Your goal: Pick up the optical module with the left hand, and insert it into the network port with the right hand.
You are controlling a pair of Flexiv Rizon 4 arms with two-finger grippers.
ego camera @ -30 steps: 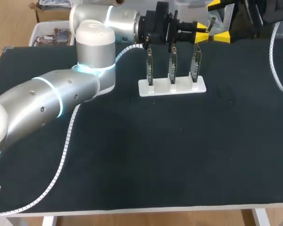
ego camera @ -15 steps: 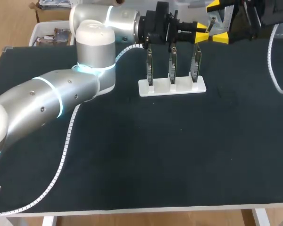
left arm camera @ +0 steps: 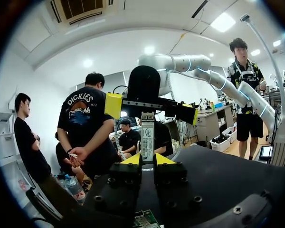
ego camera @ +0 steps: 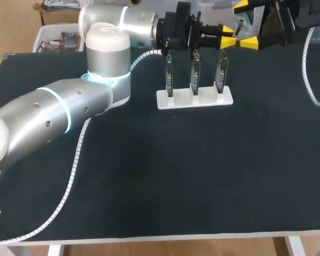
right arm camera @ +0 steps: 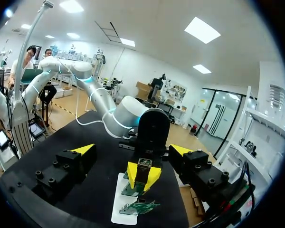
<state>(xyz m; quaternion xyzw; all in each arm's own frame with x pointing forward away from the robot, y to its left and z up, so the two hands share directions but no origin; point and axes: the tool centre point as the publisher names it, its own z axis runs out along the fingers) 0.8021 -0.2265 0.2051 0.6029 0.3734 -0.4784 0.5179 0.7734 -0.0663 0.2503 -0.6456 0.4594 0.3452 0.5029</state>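
— Where is the slim, silver metal optical module [left arm camera: 147, 137]?

— It is in the left gripper [left arm camera: 147, 160]. The two yellow-tipped fingers are clenched on its lower end from both sides, and the rest of it sticks straight out past the fingertips.

— Is it on the table or in the air?

— It is in the air, over the far part of the black-topped table [ego camera: 176, 176]. In the head view the left gripper [ego camera: 228, 36] hangs just above the right-hand one of three upright green circuit boards [ego camera: 194, 72]. They stand in a row in a flat white plastic stand [ego camera: 194, 99].

— And the right gripper [right arm camera: 132, 149]?

— It faces the left one head-on. Its jaws are released and spread wide, with one yellow tip on either side of the module and well apart from it. It touches nothing.

— What lies under the module in the right wrist view?

— The white stand and its boards lie just beneath the two pinching fingers.
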